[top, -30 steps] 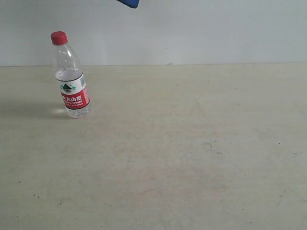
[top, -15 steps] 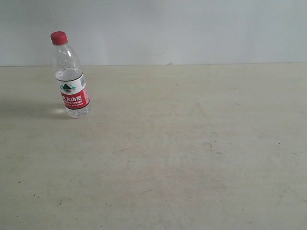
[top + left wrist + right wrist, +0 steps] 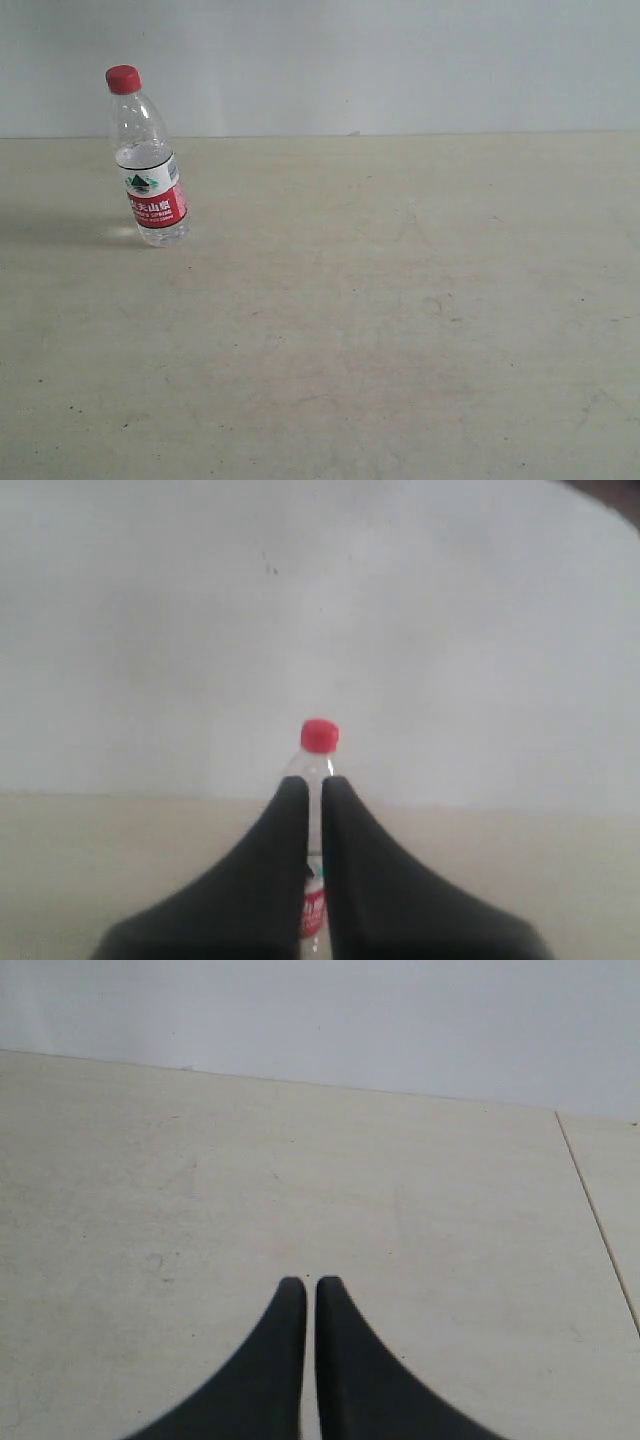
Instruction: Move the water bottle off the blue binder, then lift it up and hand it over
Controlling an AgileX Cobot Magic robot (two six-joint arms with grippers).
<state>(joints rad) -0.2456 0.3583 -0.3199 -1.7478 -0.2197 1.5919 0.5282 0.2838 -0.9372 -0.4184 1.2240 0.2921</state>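
**Exterior view**
- Water bottle: upright on its own base on the table, clear plastic, water level just above the label.
- Cap: red, screwed on at the very top of the bottle.
- Label: red, white and green band round the bottle's lower half, with Chinese characters facing the camera.
- Shadow: soft and grey, on the table just left of the bottle's base.
- Wall: pale grey, behind the bottle, meeting the far table edge at about the bottle's shoulder.

**Left wrist view**
- Left gripper: two dark fingers drawn almost together with only a thin slit between the tips, clamping nothing.
- Bottle: beyond the fingertips and apart from them, in line with the slit. Red cap showing above the tips, a strip of label visible through the slit.

**Right wrist view**
- Right gripper: dark fingers nearly touching with a hairline gap, holding nothing, above bare tabletop.
- Seam: thin dark line in the tabletop, running toward the wall.
- Place relative to the bottle: cannot tell from this view.
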